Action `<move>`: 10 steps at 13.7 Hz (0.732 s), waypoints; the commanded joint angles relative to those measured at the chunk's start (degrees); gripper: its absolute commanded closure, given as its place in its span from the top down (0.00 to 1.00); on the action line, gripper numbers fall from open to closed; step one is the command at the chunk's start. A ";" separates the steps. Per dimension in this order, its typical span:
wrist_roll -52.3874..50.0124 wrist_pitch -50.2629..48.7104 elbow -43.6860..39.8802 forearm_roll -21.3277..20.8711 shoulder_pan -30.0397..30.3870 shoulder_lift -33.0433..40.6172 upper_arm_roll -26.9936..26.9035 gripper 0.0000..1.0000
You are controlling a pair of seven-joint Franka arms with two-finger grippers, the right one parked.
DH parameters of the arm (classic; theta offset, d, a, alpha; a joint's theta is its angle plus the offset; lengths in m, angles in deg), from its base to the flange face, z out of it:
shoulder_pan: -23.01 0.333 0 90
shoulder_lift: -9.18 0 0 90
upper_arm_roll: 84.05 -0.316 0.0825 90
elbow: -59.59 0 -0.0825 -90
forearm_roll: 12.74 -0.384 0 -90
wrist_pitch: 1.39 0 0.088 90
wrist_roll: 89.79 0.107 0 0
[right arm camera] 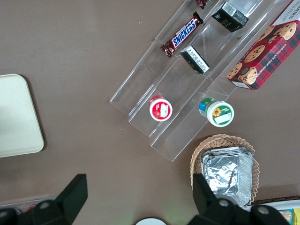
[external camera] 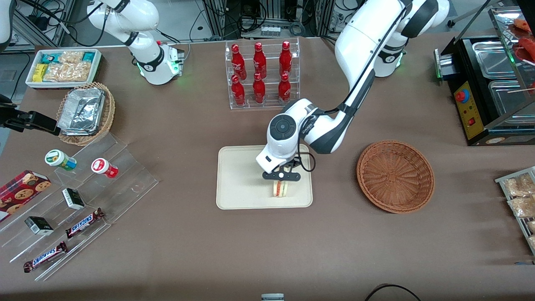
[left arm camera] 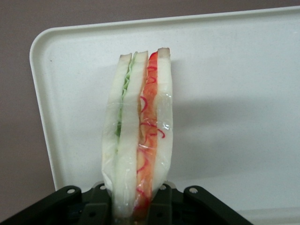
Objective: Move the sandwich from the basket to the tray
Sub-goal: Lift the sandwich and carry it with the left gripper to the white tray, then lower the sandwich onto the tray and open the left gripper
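The gripper [external camera: 281, 176] hangs over the cream tray [external camera: 238, 175], close to the edge nearest the front camera, and its fingers are clamped on the wrapped sandwich [external camera: 279, 189]. From the wrist camera the sandwich [left arm camera: 138, 136] stands on edge between the jaws, the green filling on one side and the red on the other, with the tray [left arm camera: 234, 93] spread out under it. Whether its low point is touching the tray or hanging just above, I cannot tell.

The reddish-brown wicker basket [external camera: 395, 176] sits on the bench toward the working arm's end, with nothing in it, so I judge the carry done and only the release left.

The risk, as I see it, is in letting go. The wedge is tall and narrow, held only at its end; if the jaws part while it is off the surface or leaning, it may topple, and being so near the rim it could come down across the edge or slide onto the bench. The slick clear wrap could also cling to a finger and drag the sandwich when the arm lifts away.
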 commanded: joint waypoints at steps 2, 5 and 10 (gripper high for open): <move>-1.89 0.22 -1.79 -1.46 -0.73 -2.20 -0.57 0.00; -1.89 0.22 -1.79 -1.46 -0.73 -2.64 -0.57 0.00; -1.98 0.22 -1.88 -1.28 -0.65 -2.56 -0.57 1.00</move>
